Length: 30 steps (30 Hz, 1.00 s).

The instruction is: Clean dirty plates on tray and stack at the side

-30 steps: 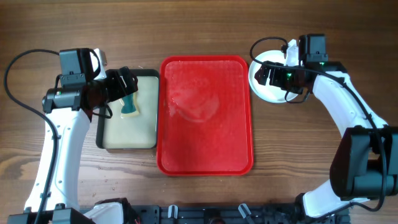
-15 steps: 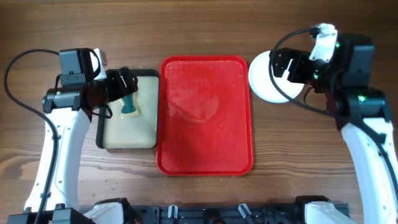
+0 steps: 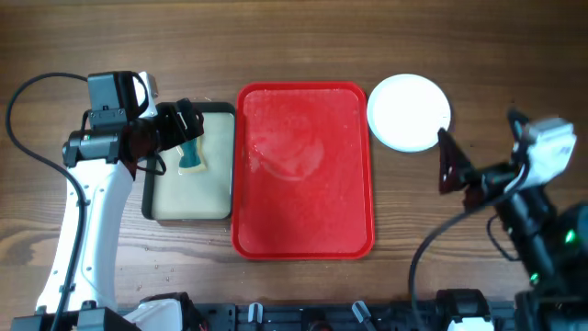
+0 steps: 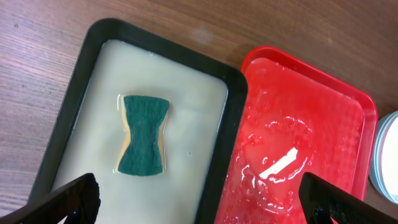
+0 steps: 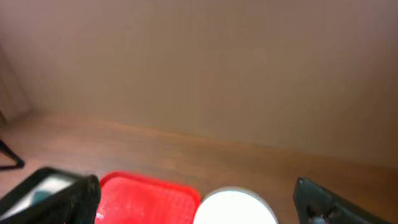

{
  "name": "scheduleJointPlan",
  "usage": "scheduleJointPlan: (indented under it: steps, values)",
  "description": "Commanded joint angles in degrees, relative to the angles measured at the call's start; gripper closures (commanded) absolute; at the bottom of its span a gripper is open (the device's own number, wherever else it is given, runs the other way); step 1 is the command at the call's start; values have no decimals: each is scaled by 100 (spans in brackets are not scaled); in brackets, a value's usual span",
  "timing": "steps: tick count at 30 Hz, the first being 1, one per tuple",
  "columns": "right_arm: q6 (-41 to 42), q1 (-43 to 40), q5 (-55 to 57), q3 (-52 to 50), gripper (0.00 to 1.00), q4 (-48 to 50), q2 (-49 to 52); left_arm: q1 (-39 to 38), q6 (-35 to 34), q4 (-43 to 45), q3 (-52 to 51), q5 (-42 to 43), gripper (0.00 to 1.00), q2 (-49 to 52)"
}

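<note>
Though the red tray (image 3: pixel 276 230) glistens wet at mid-frame, the plates (image 3: pixel 409 112) sit stacked on the table just beside its upper right corner, white one uppermost. The left gripper (image 4: pixel 202 199) and right gripper (image 5: pixel 196 194) both gape wide, holding nothing.

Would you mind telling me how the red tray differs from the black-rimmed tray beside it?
The red tray is larger than the black-rimmed tray. It is red all over; the black-rimmed tray is beige inside. The red tray holds only a wet film; the black-rimmed tray holds a green sponge in pale liquid. Both are rectangular with raised rims.
</note>
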Motion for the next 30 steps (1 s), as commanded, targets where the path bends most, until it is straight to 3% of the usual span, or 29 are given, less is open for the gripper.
scheduleJointPlan:
  steps: [1, 7, 13, 19, 25, 30]
  values:
    - [-299, -2, 83, -1071, 0, 911, -975, 26, 11, 11, 7, 50, 0, 31]
    - [-378, 0, 57, -3630, 0, 3355, -2970, 26, 11, 11, 7, 50, 0, 31]
    - [-380, 387, 337, -4859, 0, 4546, -3239, 26, 11, 11, 7, 50, 0, 31]
    - [7, 481, 741, -5560, 0, 4627, -3239, 26, 11, 11, 7, 50, 0, 31]
    - [214, 481, 809, -5560, 0, 2959, -3241, 26, 11, 11, 7, 50, 0, 31]
    - [216, 479, 800, -5558, 0, 2994, -3233, 26, 11, 11, 7, 50, 0, 31]
